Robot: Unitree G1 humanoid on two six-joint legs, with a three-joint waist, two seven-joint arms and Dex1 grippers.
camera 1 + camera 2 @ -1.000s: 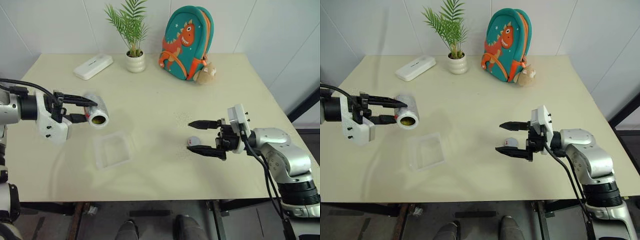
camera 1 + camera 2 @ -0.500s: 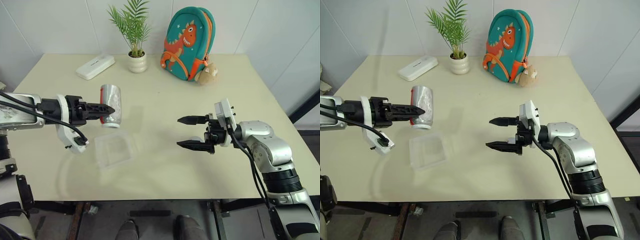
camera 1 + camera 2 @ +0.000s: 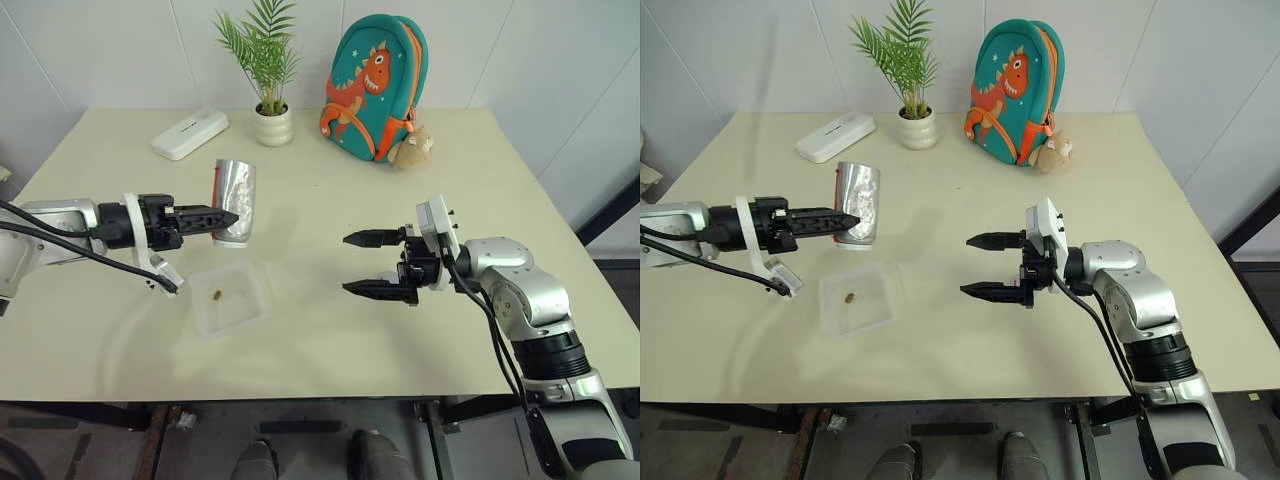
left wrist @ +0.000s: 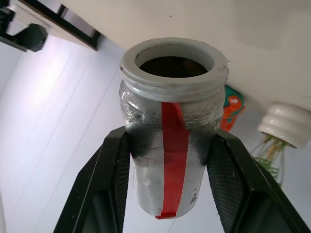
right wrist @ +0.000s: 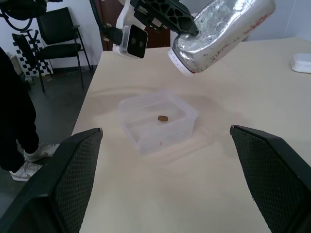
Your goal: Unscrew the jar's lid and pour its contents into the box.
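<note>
Jar: one small plastic jar (image 3: 234, 203) in silver foil with a red strip, held upended above the table's left side, its open mouth pointing down just beside the far edge of the box.
Left gripper: the left gripper (image 4: 167, 160) has its two black fingers pinched on the jar's body, one on each side, below the threaded white rim.
Right gripper: the right gripper (image 3: 378, 264) hangs over the middle of the table with its fingers spread wide and nothing between them.
Box: one shallow clear plastic box (image 3: 259, 307) with rounded corners, flat on the table under and a little nearer than the jar.
Contents: one tiny brown piece (image 3: 217, 294) lies on the floor of the box, so the pour looks done.
Lid: I can't spot it from here.
How the jar handles: it looks light and stiff, and now empty; the shiny foil could slip, so a mid-body hold across its width, as now, seems soundest. The thin wall might give under a hard squeeze.
How the box handles: light and thin, I'd guess; a knock would likely slide it and set the piece rolling.
Bystanders, counted: one potted palm (image 3: 262, 60), one white oblong case (image 3: 188, 133), one teal dinosaur backpack (image 3: 374, 84), one small plush toy (image 3: 413, 146), all along the far edge.
</note>
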